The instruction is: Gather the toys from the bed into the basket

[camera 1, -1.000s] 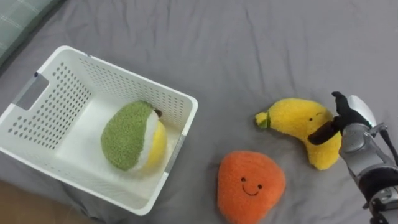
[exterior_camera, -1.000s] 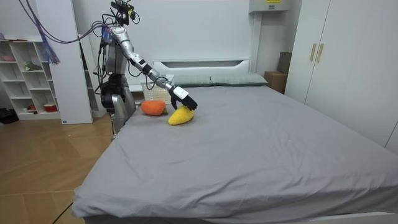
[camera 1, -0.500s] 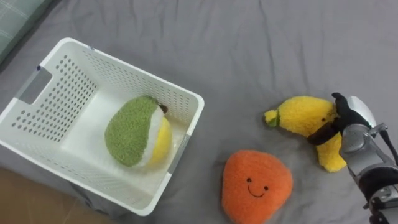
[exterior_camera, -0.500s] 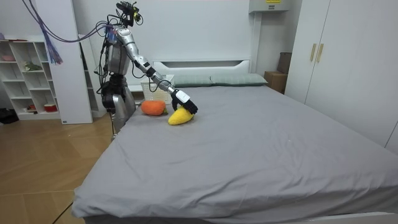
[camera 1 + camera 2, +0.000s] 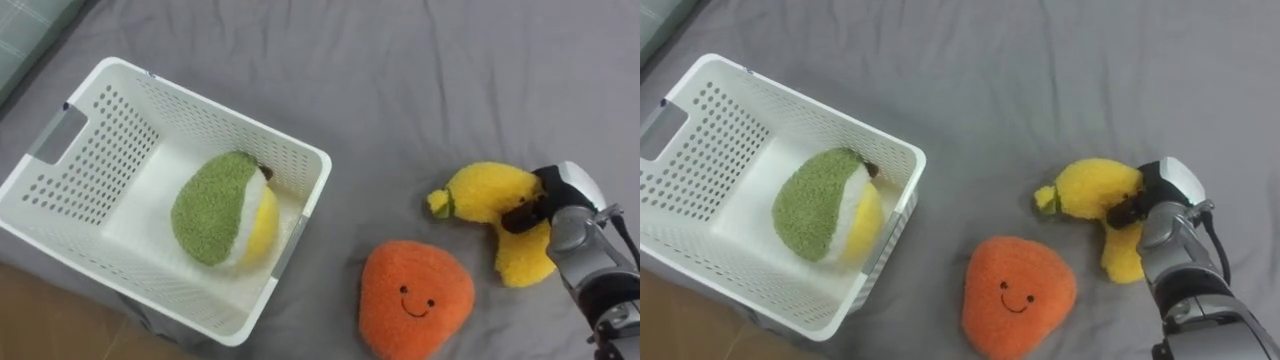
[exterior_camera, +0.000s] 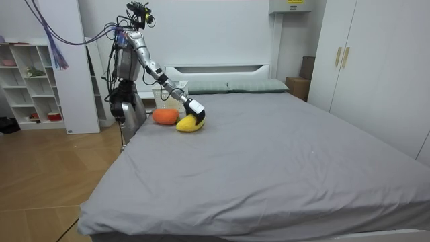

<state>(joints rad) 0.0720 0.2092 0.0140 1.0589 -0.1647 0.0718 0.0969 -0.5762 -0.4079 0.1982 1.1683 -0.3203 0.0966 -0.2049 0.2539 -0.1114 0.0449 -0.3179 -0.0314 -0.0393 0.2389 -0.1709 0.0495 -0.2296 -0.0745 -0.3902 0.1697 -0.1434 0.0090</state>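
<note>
Right now the right arm stretches out over the bed [image 5: 400, 80]. The right hand [image 5: 563, 192] sits on the yellow banana plush [image 5: 485, 190], with its fingers [image 5: 522, 213] closing round its bend.

Seemingly three plush toys [image 5: 415, 300], one basket [image 5: 300, 165]

The basket [image 5: 90, 170] on the left is showing white, its walls dotted with rows of holes; the plush toy [image 5: 215, 212] inside is showing green, yellow and white. The near orange toy [image 5: 415, 300] is wearing a black smile. On the right, the yellow banana toy [image 5: 480, 192] is lying on the plain grey sheet [image 5: 400, 80], beside the black-and-silver right hand [image 5: 565, 195].
</note>
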